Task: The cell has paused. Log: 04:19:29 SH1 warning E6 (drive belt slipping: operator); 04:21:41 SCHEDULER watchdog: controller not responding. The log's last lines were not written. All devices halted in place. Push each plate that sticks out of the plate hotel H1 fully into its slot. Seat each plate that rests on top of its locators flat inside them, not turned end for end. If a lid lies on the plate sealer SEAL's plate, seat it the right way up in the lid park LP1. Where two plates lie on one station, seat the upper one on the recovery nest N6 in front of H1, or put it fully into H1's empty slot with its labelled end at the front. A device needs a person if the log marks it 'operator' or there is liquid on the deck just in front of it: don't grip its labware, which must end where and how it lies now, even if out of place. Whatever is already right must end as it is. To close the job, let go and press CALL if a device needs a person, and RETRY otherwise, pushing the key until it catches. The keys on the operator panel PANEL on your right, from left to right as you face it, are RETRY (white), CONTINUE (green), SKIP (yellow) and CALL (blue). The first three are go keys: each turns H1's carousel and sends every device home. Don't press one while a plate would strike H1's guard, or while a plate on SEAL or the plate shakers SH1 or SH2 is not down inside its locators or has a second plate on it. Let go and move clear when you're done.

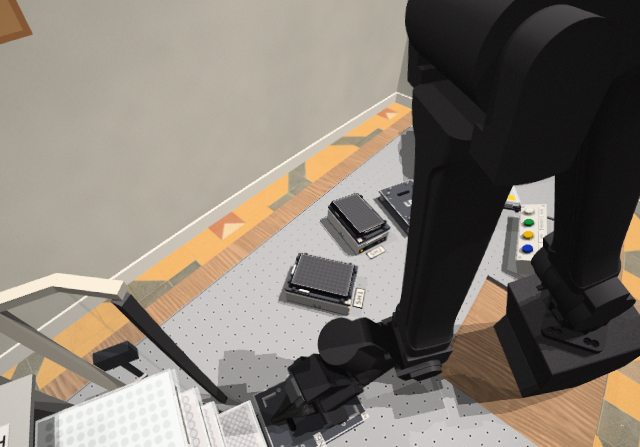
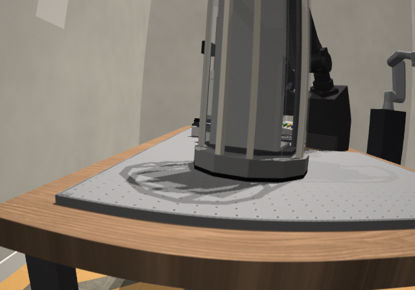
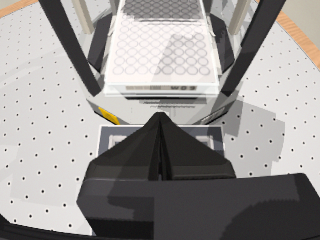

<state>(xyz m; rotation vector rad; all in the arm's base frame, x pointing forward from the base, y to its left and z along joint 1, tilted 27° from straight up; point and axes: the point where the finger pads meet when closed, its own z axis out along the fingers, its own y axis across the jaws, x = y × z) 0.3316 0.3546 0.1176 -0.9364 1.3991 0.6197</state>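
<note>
The black arm (image 1: 454,215) fills the 3 o'clock side of the top view and hides much of the worktop (image 1: 242,323) behind it, including part of a flat dark tray (image 1: 395,202) and the edge of the key panel (image 1: 516,240). In the outside view the tall grey tower (image 2: 254,79) blocks nearly everything beyond it; only slivers of coloured keys show past its posts. The worktop is a grey dotted board on a wooden table, set against plain beige walls with an orange patterned floor.

The tower sits at 7 o'clock in the top view, cut off by the frame. A clear plate (image 3: 162,47) sticks out of it toward the arm. At the centre of the top view, two dark plates sit on small grey stands: one nearer (image 1: 323,275), one farther (image 1: 357,213).

The tool (image 3: 160,127) is fully closed and grips nothing. It points at the plate's front edge, just above the dark nest (image 1: 268,406) before the tower; whether it touches the plate cannot be told.
</note>
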